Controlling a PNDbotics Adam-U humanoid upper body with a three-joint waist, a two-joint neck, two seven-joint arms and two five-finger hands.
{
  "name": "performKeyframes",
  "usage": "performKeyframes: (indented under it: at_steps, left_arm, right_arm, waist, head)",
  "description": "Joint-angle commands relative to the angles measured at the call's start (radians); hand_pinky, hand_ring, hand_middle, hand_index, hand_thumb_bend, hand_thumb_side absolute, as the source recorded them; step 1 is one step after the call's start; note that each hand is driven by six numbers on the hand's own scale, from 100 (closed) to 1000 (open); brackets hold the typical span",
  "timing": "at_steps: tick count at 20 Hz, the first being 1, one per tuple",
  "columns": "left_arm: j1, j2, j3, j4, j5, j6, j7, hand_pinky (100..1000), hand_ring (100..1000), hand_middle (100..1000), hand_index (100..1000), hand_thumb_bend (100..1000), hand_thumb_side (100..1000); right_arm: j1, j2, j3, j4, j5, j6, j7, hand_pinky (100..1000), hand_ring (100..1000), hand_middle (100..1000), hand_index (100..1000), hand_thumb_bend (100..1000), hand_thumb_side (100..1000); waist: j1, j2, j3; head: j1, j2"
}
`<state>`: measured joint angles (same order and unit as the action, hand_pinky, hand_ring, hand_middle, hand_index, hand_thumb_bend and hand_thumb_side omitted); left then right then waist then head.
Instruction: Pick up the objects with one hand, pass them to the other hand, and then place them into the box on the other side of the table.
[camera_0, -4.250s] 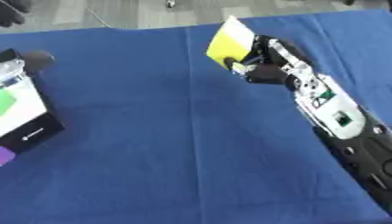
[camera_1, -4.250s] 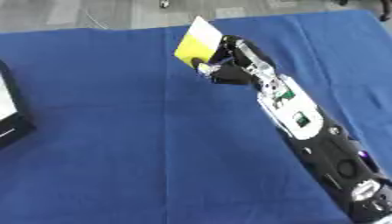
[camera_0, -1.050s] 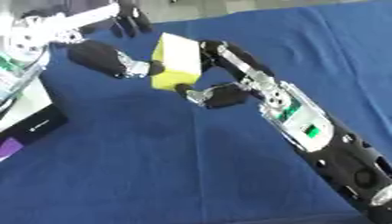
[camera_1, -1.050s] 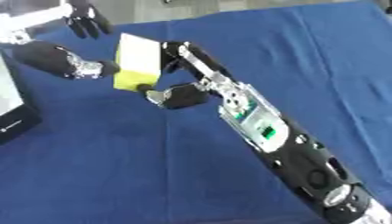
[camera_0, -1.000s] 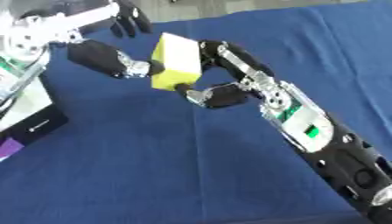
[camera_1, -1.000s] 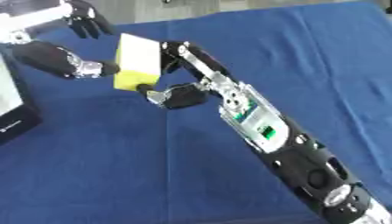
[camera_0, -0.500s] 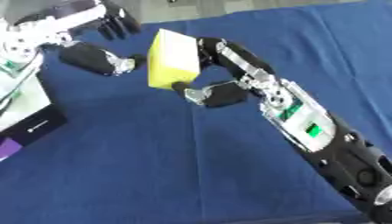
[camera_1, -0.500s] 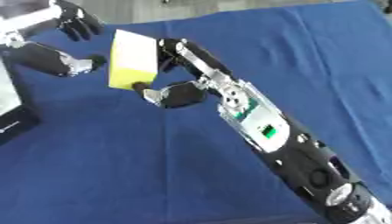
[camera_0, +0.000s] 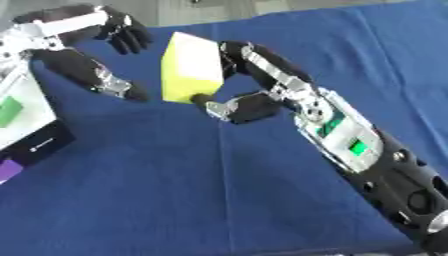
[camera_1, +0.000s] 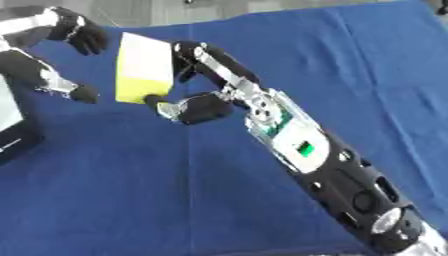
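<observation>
While pinched by the right hand (camera_0: 249, 102), the yellow block (camera_0: 192, 67) faced the spread left hand (camera_0: 105, 55).
Likely light, rigid; free left face offered hold.

No lettering can be read anywhere here. The black side of the box (camera_0: 35, 145), left of the yellow block (camera_0: 192, 67), carries a small white mark too blurred to make out.

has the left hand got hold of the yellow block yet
No, the left hand is open beside the yellow block, which only the right hand holds.
</observation>
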<state>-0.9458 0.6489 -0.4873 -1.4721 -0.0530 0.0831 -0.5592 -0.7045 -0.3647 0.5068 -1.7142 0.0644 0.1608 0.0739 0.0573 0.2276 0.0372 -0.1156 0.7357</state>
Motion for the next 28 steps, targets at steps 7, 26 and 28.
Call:
performKeyframes:
  at_steps: [7, 26, 28]
  left_arm:
    - [0.0, 0.007, 0.008, 0.026, -0.003, -0.023, -0.019, 750, 738, 703, 820, 705, 383]
    - [0.038, 0.047, -0.031, -0.149, -0.124, -0.042, 0.138, 756, 748, 712, 839, 823, 335]
    - [0.044, 0.054, -0.034, -0.172, -0.124, -0.037, 0.172, 754, 745, 709, 837, 841, 350]
  right_arm:
    - [-0.025, -0.004, -0.003, -0.054, -0.025, 0.019, -0.007, 686, 712, 499, 562, 100, 213]
    - [-0.032, 0.002, 0.015, -0.106, -0.003, 0.095, -0.014, 675, 715, 510, 562, 100, 234]
    - [-0.031, 0.001, 0.018, -0.108, 0.008, 0.089, -0.012, 675, 715, 510, 563, 100, 231]
  waist:
    - [-0.001, -0.013, -0.002]
    - [0.0, -0.004, 0.0]
    - [0.001, -0.001, 0.0]
  head:
    - [0.001, -0.009]
    - [0.002, -0.035]
    - [0.001, -0.037]
